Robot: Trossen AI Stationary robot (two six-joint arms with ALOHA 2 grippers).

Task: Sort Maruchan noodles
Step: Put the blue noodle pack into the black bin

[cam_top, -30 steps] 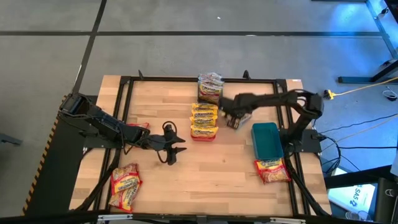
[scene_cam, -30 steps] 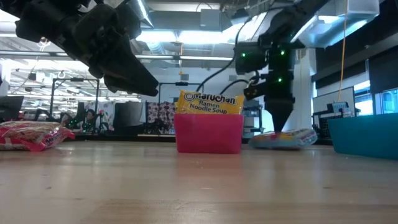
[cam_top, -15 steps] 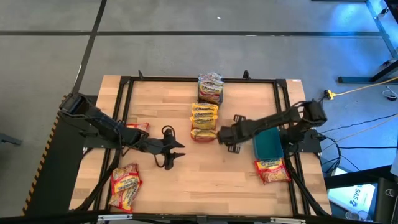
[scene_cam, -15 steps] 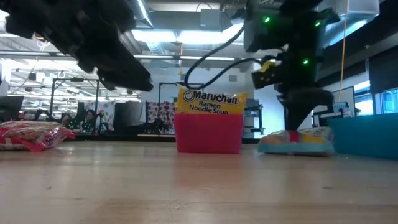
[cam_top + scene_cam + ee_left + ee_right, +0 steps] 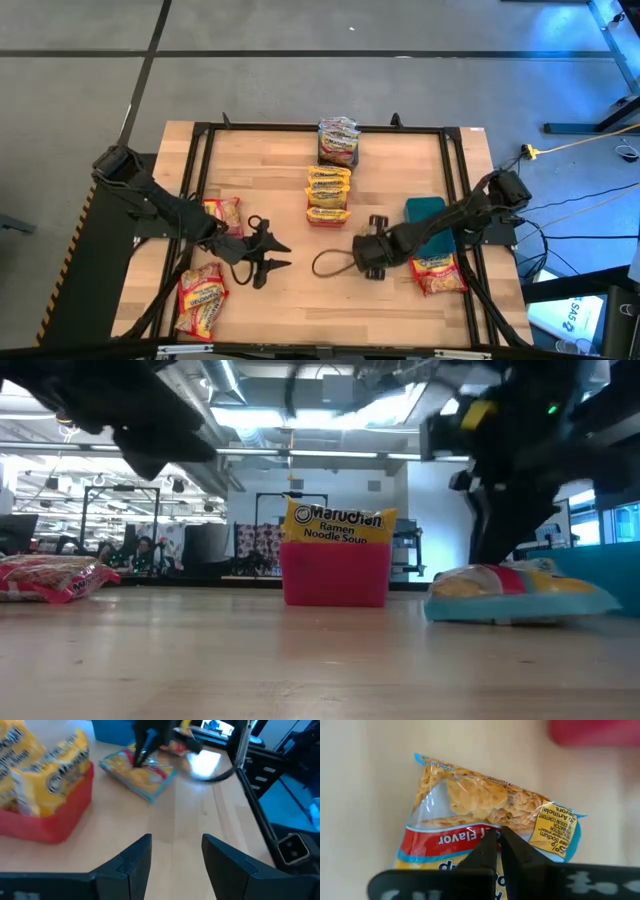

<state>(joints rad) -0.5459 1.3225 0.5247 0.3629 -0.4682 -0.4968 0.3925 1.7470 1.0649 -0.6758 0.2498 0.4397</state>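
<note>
Two risks stand out on the wooden table [image 5: 300,290], and both are judged from how things lie. The teal bin [image 5: 418,210] is seen just behind the right pincer [image 5: 497,837], on its arm's side, and the red bin [image 5: 335,575], already stocked with yellow packets, is set a little way off to the pincer's other side. The noodle packet [image 5: 485,805] being handled, yellow with a red band and blue edges, is directly under the right pincer's tips, down close to the wood. That pincer is pressed together, with its tips on the wrapper; whether a fold of film is pinched between them cannot be told. With so little crinkly film possibly caught, the packet could be lost on the way. The left pincer [image 5: 176,840] is held spread and empty, well apart, facing the right pincer across bare table, so a collision could be caused if both close in together. In the overhead view the packet is hidden beneath the right pincer; it is shown whole by the low and left wrist views, and its closeness to the table is confirmed only by the low view.
</note>
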